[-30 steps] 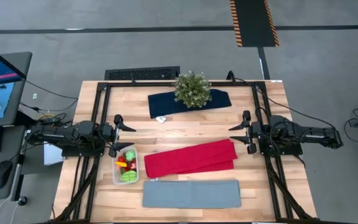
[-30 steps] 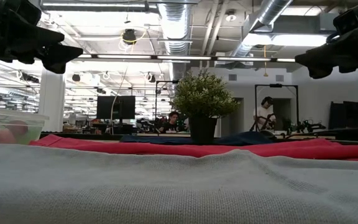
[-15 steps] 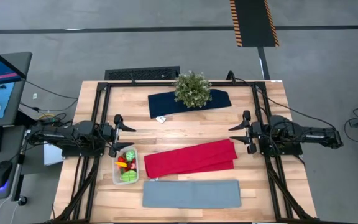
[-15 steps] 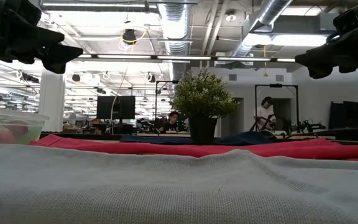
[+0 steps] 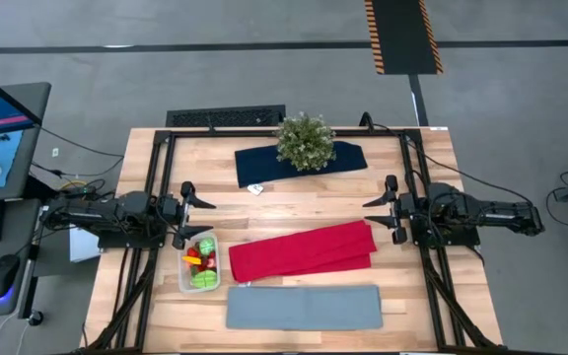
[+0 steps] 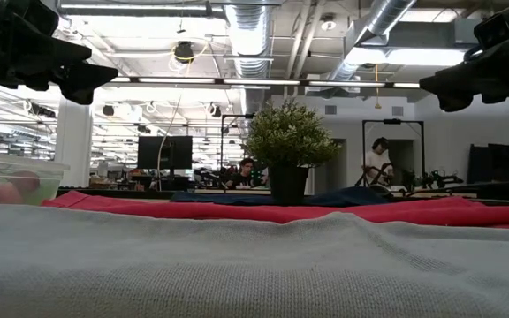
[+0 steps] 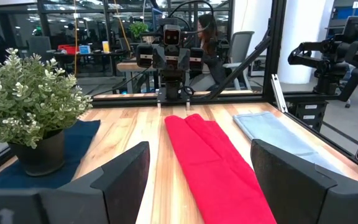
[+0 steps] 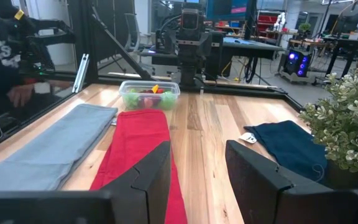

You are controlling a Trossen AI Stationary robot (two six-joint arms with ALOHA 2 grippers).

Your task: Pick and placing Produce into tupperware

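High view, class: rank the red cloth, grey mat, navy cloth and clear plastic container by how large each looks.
1. Red cloth and flat grey rectangular mat: too alike to rank.
2. Navy cloth, partly hidden under the potted plant.
3. Clear plastic container of toy produce, smallest.

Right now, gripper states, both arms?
Left gripper: open, holding nothing, beside the tupperware.
Right gripper: open, holding nothing.
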